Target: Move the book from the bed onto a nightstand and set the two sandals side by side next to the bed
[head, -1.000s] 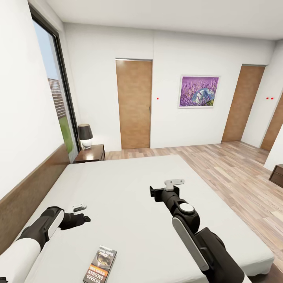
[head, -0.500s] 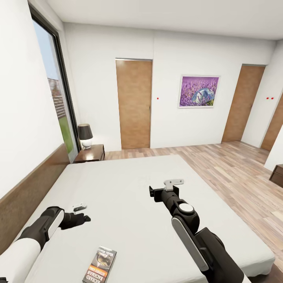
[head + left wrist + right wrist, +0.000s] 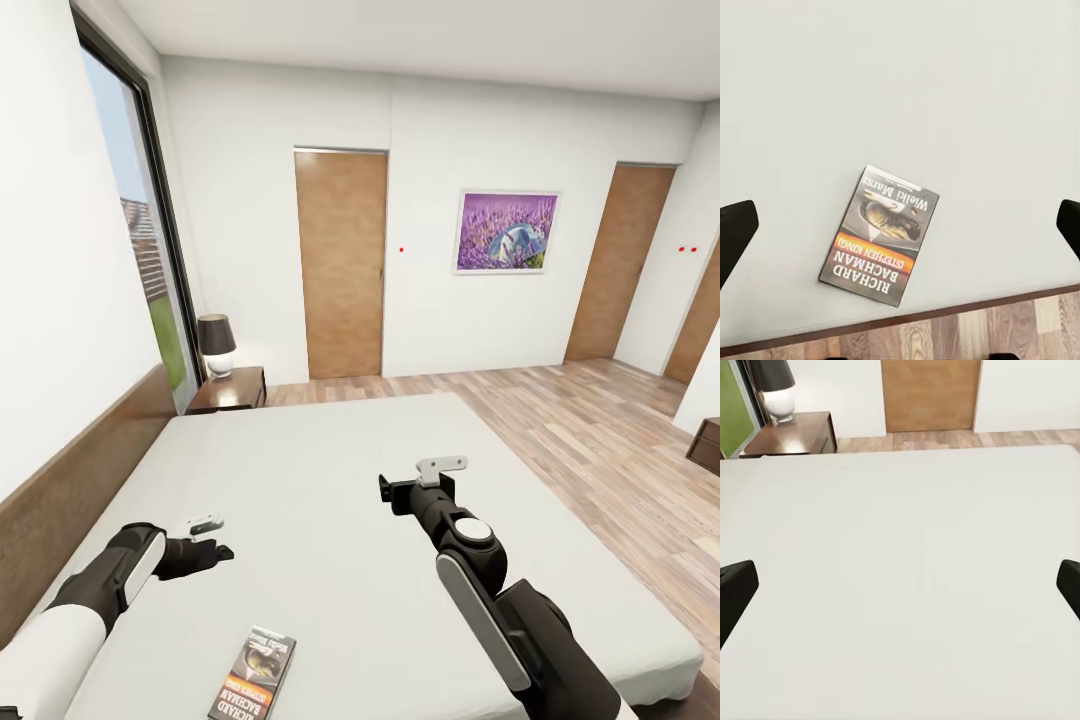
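The book (image 3: 254,674) lies flat near the front edge of the bed (image 3: 320,460), cover up with white "RICHARD BACHMAN" lettering. My left gripper (image 3: 218,550) hovers over the mattress a little beyond the book and to its left. In the left wrist view the book (image 3: 880,236) sits between the open left gripper (image 3: 901,229) fingertips (image 3: 735,232), untouched. My right gripper (image 3: 388,490) hangs open over the middle of the bed, with bare mattress (image 3: 900,585) between its fingertips (image 3: 735,589). A nightstand (image 3: 230,388) stands past the bed's far left corner. The two sandals are out of view.
A black-shaded lamp (image 3: 217,345) stands on the nightstand beside the tall window (image 3: 140,250). Brown doors (image 3: 341,265) and a lavender picture (image 3: 505,233) line the far wall. Wood-plank floor (image 3: 600,440) stretches to the right of the bed. The dark headboard (image 3: 80,480) runs along the left wall.
My left gripper has crept slightly to the right over the mattress. The right arm and the book have stayed put.
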You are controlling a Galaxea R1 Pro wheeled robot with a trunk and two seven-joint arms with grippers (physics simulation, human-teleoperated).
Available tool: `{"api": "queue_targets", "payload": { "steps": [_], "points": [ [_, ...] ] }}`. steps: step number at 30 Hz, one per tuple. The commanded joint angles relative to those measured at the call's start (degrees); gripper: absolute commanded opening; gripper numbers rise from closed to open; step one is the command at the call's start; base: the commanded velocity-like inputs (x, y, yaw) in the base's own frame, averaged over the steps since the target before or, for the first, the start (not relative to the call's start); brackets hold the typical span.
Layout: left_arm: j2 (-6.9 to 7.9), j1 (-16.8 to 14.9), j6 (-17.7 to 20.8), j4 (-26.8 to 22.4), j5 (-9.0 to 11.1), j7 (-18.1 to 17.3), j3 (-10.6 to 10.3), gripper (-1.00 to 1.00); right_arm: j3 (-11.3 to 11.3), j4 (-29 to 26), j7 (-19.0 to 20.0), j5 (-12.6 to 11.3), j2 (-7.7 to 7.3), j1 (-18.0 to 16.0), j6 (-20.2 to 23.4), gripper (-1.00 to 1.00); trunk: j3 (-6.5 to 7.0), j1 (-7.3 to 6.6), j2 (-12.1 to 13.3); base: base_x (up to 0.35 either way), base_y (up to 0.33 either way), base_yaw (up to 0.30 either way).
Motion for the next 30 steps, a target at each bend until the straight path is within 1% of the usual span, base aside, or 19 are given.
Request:
{"api": "queue_targets", "payload": {
  "steps": [1,30],
  "points": [
    [0.02,-0.04,0.26,-0.07,0.12,-0.09,-0.07,1.00,0.15,-0.07,-0.59,-0.55,-0.06,-0.09,0.11,1.00,-0.30,0.25,-0.53,0.000,0.000,0.000],
    [-0.07,-0.04,-0.05,-0.03,0.12,-0.02,-0.22,1.00,0.18,-0.07,-0.59,-0.55,-0.16,0.00,0.12,1.00,-5.51,6.62,-12.16,0.000,0.000,0.000]
  ]
}}
